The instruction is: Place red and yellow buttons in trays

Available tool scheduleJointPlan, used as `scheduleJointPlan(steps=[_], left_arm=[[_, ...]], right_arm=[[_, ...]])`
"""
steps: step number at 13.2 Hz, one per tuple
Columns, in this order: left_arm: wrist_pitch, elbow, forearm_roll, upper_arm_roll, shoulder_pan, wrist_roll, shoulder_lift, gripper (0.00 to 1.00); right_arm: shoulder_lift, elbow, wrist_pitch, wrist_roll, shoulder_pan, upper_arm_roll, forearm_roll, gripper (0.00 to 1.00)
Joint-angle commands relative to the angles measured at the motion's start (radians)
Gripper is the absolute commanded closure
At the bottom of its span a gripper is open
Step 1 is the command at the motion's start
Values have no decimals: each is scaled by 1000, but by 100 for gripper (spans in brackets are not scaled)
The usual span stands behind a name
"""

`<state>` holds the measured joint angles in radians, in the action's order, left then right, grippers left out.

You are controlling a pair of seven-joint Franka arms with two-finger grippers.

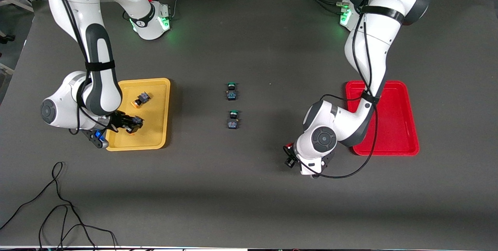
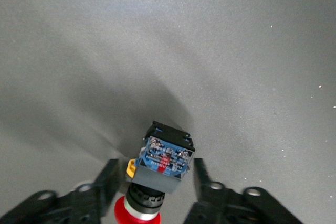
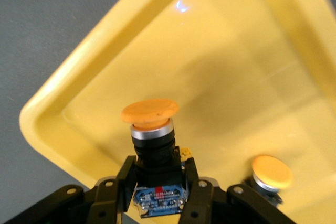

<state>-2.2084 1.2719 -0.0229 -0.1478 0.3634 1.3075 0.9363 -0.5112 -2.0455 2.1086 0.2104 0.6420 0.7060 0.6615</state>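
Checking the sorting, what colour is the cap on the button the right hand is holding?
Orange-yellow cap, clearest in the right wrist view.

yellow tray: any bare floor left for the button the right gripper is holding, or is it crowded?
Room enough. The yellow tray holds one yellow button in its half farther from the front camera. The right gripper is shut on a second yellow button over the nearer half. Bare floor runs along the edge facing the two green buttons and in the nearest corner.

Lighting is even and overhead. A soft shadow band crosses the table [image 1: 249, 200] nearest the front camera. Glare marks the yellow tray [image 3: 181, 6].
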Motion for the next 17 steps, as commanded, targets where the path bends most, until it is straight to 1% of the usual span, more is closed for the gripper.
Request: scheduleJointPlan(steps=[1,2,3,4,5,6,7,8,10,11,12,13,14,15,16,17], left_arm=[[16,-28,14,5,9,-56,19,100],[50,-32,38,5,9,-63,9,100],[179,-61,46,5,8,-69,7,100],[313,-127,47,8,6,-89,7,100],[413,-155,47,11,-1,-130,-3,100],[487,-157,47,14,-15,-161,-25,100],[548,-151,64,14,-43,-184,-45,100],[606,-128,89,14,-72,-213,-80,100],[599,2,113,14,-147,-311,-173,100],[586,59,118,14,-191,-364,-224,100],[552,146,138,14,-255,-448,-287,100],[503,240,147,14,-311,-533,-351,100],[449,324,149,16,-364,-601,-399,100],[405,383,167,16,-397,-634,-415,100],[377,412,217,16,-415,-640,-413,100],[343,432,233,14,-438,-692,-412,100]], right_arm=[[11,-25,71,15,-57,-101,-14,94],[10,-25,73,39,-58,-108,-19,94],[7,-25,79,75,-56,-118,-48,93],[5,-30,105,101,-56,-125,-74,89],[5,-38,116,103,-55,-125,-77,74],[5,-38,117,103,-55,-123,-79,29],[5,-36,117,101,-55,-123,-80,0],[6,-35,116,103,-55,-123,-80,0],[38,-30,107,103,-55,-123,-85,0],[77,-28,102,104,-58,-125,-123,0],[130,-27,102,113,-59,-128,-178,0],[191,-24,87,144,-70,-146,-230,0],[239,-1,53,170,-93,-178,-271,0],[284,25,0,184,-128,-216,-308,0],[331,51,-45,182,-160,-245,-336,0],[379,66,-76,178,-183,-276,-376,0]])
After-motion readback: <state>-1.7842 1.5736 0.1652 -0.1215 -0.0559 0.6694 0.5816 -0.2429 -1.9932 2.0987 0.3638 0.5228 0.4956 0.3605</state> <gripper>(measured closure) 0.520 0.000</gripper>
